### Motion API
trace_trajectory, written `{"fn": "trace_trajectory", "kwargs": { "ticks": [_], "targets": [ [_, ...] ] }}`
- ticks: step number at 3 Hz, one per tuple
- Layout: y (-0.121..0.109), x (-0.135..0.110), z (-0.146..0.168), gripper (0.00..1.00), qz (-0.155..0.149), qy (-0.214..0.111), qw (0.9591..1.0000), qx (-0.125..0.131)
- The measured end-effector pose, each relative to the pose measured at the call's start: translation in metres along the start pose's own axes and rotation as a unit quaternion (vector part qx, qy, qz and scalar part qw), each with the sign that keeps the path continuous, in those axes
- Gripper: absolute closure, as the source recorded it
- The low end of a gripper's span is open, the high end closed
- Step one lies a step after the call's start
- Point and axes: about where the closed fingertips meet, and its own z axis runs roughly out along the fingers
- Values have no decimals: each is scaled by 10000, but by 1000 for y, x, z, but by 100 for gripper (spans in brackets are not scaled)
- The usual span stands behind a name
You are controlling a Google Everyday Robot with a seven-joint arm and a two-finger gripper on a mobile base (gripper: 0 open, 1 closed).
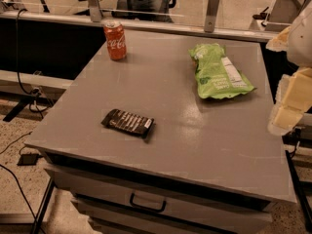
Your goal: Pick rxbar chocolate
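Note:
The rxbar chocolate (128,122) is a flat dark bar with white text lines. It lies on the grey table top (161,82), left of the middle and near the front edge. My gripper (288,112) shows as cream-coloured blocks at the right edge of the camera view. It hangs beside the table's right edge, far to the right of the bar and apart from it. It holds nothing that I can see.
A red soda can (115,40) stands upright at the table's far left. A green snack bag (219,72) lies at the far right, between bar and gripper. A drawer handle (146,204) is below the front edge. Cables run on the floor at left.

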Motion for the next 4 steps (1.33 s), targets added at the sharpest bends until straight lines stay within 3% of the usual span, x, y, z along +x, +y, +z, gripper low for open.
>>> {"fn": "trace_trajectory", "kwargs": {
  "ticks": [1,2,3,4],
  "targets": [
    [0,-1,0,0,-6,-12,10000,10],
    [12,-70,35,0,-506,-525,9962,-469],
    [33,-152,79,0,-1020,-814,9864,-995],
    [46,-197,106,0,-1210,-825,9815,-1234]
  ]
}}
